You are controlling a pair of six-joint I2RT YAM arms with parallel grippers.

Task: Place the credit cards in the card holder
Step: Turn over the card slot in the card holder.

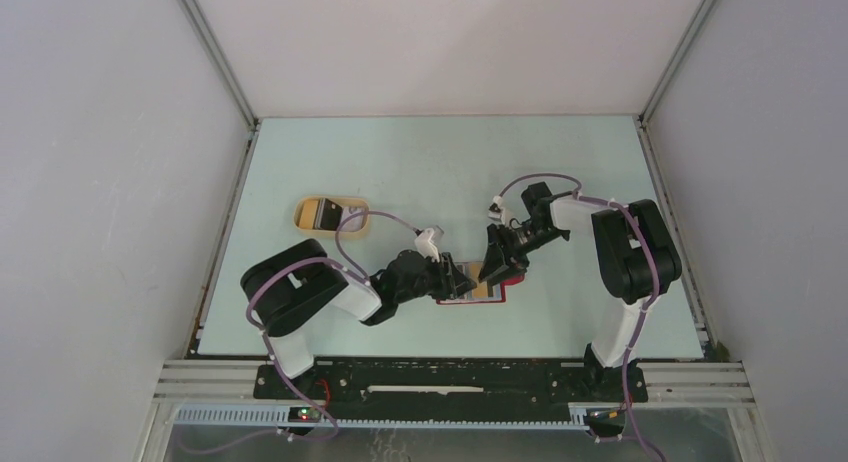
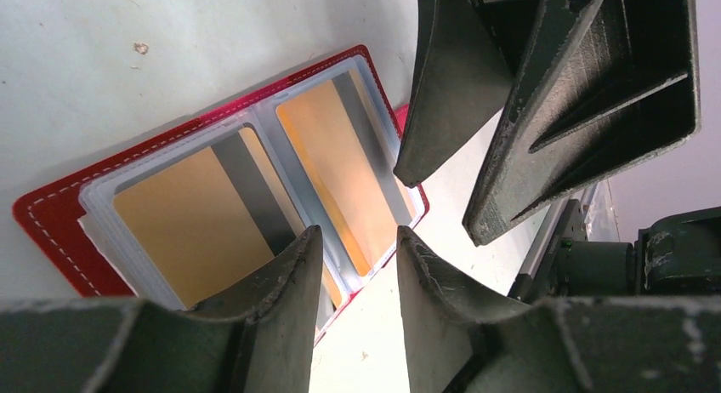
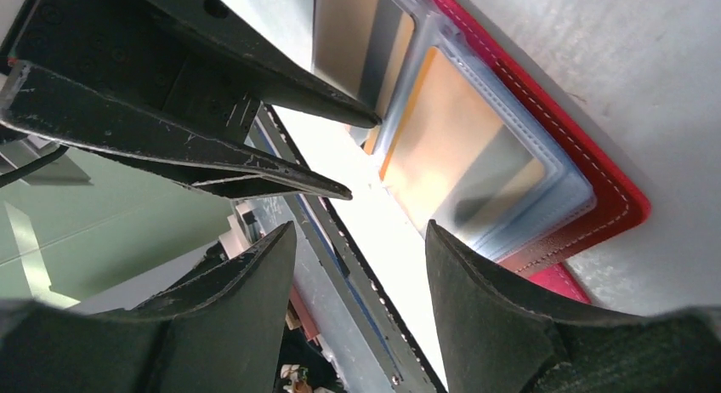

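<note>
Left claw [image 2: 357, 257], right claw [image 3: 361, 240] both apart; wrist views show gold cards [image 2: 191, 227] in card holder [image 2: 51, 219].

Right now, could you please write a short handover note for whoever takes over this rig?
Left end effector: open, empty, over the holder.
Right end effector: open, empty, at the holder's edge, facing the left one.
The holder lies open on the table between the arms.
Done: two gold cards sit in its clear sleeves.
Left: one card appears to lie in the tray, far left; fetch it and sleeve it.
</note>
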